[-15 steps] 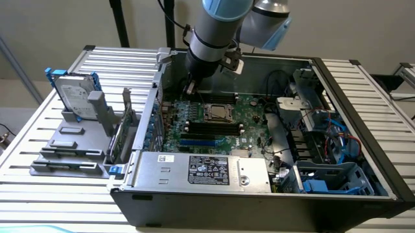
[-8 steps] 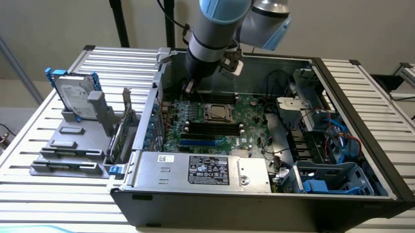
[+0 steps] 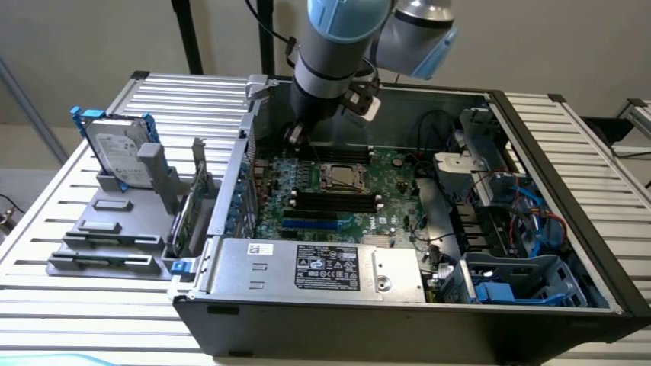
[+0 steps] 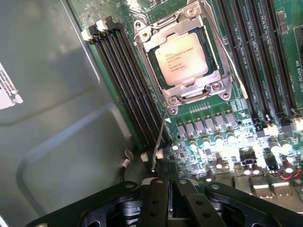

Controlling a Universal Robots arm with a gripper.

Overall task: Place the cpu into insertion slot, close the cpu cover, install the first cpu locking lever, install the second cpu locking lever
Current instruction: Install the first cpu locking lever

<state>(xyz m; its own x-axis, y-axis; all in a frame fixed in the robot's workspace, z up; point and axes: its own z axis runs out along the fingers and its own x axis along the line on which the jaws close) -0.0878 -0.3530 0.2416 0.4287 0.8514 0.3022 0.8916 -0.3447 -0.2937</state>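
1. Currently the cpu (image 4: 181, 59) is seated in the insertion slot (image 3: 342, 178), silvery top facing up, square to the slot's edges.
2. The cpu cover (image 4: 191, 87) is down over it. The frame sits flat on the slot and the chip shows through the window, so the first two steps look done.
3. Step in hand, as a judgement, is the first locking lever. One thin lever (image 4: 160, 142) stands up off the corner of the slot nearest the wrist, not latched.
4. A second thin rod (image 4: 227, 52) runs along the side of the slot next to the second bank of memory slots. Whether it is hooked down cannot be told.
5. The fingers (image 4: 156, 203) are fully closed with nothing between them. They hang just beyond the raised lever's free end, on the side away from the slot. Contact with the lever cannot be told.
6. In the exterior view the arm hangs above the green board (image 4: 213, 127), just off the slot's far corner on the exterior view's left, inside the open case (image 3: 407, 320) on the counter (image 3: 91, 305).
7. The lever step likely calls for a push with the closed fingertips rather than a grasp: press the free end down toward the board, then sideways under its hook beside the slot.
8. Risks: the wire slipping off the fingertips, or the tips clipping the small parts next to the slot.
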